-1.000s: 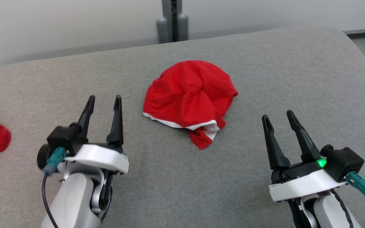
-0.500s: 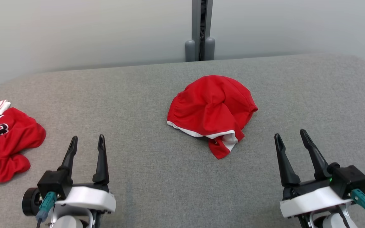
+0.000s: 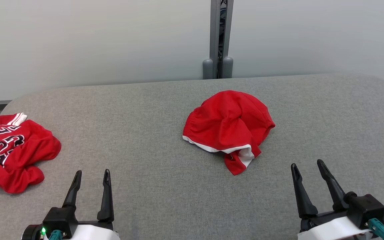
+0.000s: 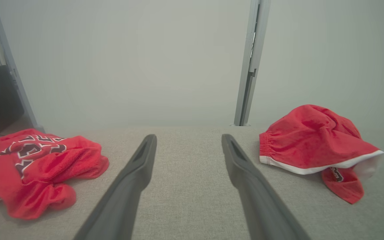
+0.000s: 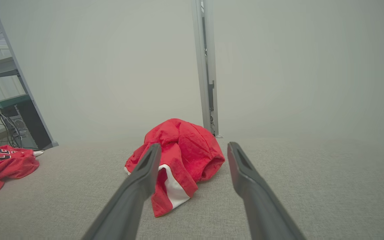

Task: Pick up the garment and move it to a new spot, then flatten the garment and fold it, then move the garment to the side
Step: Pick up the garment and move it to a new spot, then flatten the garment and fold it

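Garment is lying crumpled in the middle of the grey padded surface, with nothing gripping it. Left gripper and right gripper are hovering at the near edge, jaws spread, empty, apart from the cloth. Judging nothing done yet: pickup, move, flatten, fold and set-aside are all pending. Red jersey is sitting far left.
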